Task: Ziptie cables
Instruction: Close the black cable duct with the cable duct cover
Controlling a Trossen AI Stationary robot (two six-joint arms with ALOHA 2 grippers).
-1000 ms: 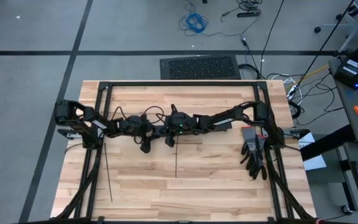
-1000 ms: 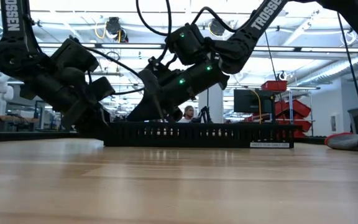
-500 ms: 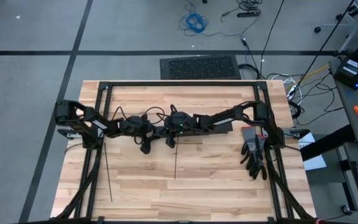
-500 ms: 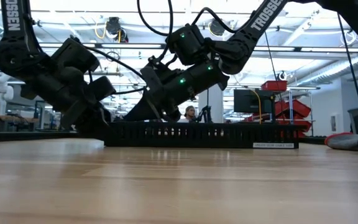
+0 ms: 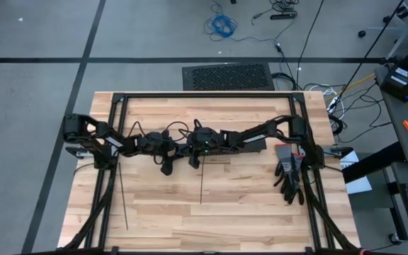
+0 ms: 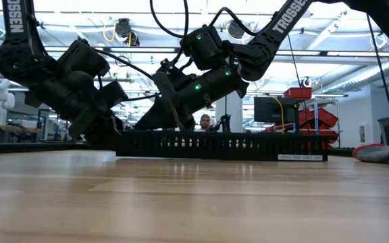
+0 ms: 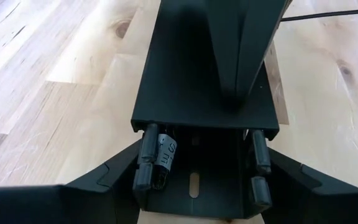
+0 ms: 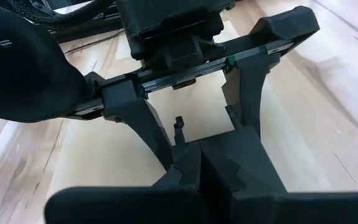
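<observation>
The pale butcher-block table [image 5: 211, 212] has planked, grained wood and wide bare room toward its near edge. A long black slotted duct [image 6: 221, 145] lies across its middle. Over it the left gripper [image 5: 167, 167] and the right gripper [image 5: 195, 161] meet. The left claw is spread around the right gripper's body. The right claw is pressed together, pinching a thin, straight, dark ziptie [image 5: 201, 185] that points toward the near edge. Another ziptie [image 5: 122, 198] lies by the left rail. The cables cannot be made out.

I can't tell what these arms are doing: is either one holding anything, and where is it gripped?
The right tool, shut, seems to pinch a ziptie by its far end, with the rest of the strip trailing toward the table's near edge.
</observation>
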